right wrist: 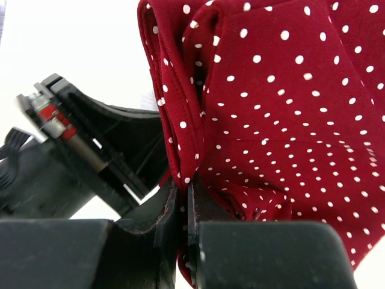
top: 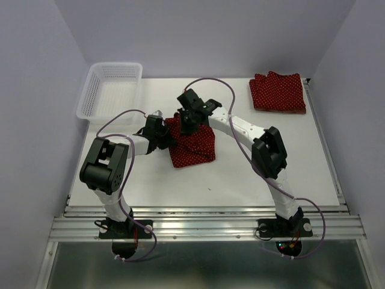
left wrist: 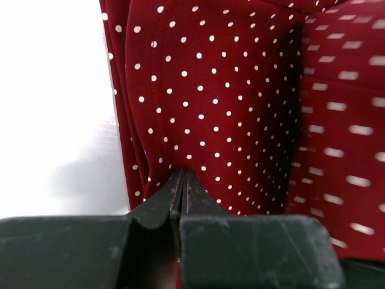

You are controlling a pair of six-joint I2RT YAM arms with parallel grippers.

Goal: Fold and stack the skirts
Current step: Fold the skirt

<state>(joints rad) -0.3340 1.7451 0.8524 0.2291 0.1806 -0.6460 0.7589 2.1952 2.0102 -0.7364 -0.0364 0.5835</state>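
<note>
A dark red dotted skirt (top: 194, 146) is pinched from two sides at mid-tabletop (top: 240, 177).
The left end effector (left wrist: 182, 176) and the right end effector (right wrist: 185, 188) each press together on a bunched, white-dotted edge; a second dotted skirt (top: 278, 92) lies folded at the far right corner.

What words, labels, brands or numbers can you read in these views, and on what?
None readable. The dotted skirt, the folded pile, the basket, the left arm and the right arm show no legible writing; the white dots are only pattern.
</note>
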